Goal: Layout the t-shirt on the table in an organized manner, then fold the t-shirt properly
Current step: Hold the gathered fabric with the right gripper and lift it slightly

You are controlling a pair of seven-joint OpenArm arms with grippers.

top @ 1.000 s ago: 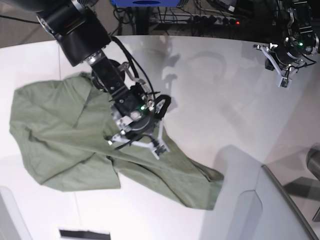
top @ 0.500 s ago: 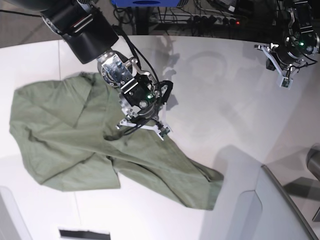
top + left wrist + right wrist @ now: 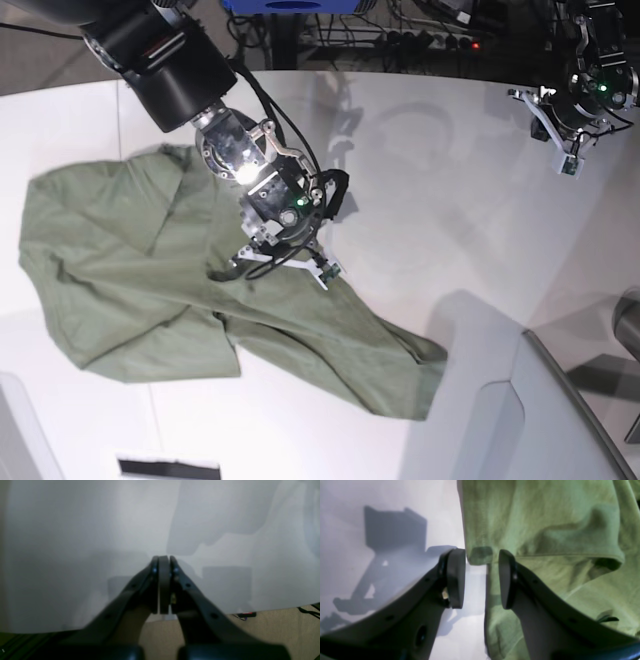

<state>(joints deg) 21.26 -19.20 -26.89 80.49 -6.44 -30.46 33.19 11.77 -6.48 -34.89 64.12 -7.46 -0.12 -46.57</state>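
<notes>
The olive-green t-shirt (image 3: 130, 280) lies crumpled on the left half of the white table (image 3: 450, 230), with one part trailing toward the front middle. My right gripper (image 3: 283, 268) hovers over the shirt's right edge. In the right wrist view this gripper (image 3: 482, 578) is open, and a folded hem corner of the shirt (image 3: 480, 555) lies just beyond the fingertips, at the gap between them. My left gripper (image 3: 560, 140) is held over bare table at the far right. In the left wrist view it (image 3: 163, 562) is shut and empty.
A grey angled panel (image 3: 560, 420) with a dark edge stands at the front right. Cables and equipment (image 3: 400, 30) lie beyond the table's curved far edge. A dark strip (image 3: 170, 467) sits at the front edge on the left.
My right gripper has shifted a little toward the shirt's right edge and turned its wrist. The shirt and the left arm have not visibly moved.
</notes>
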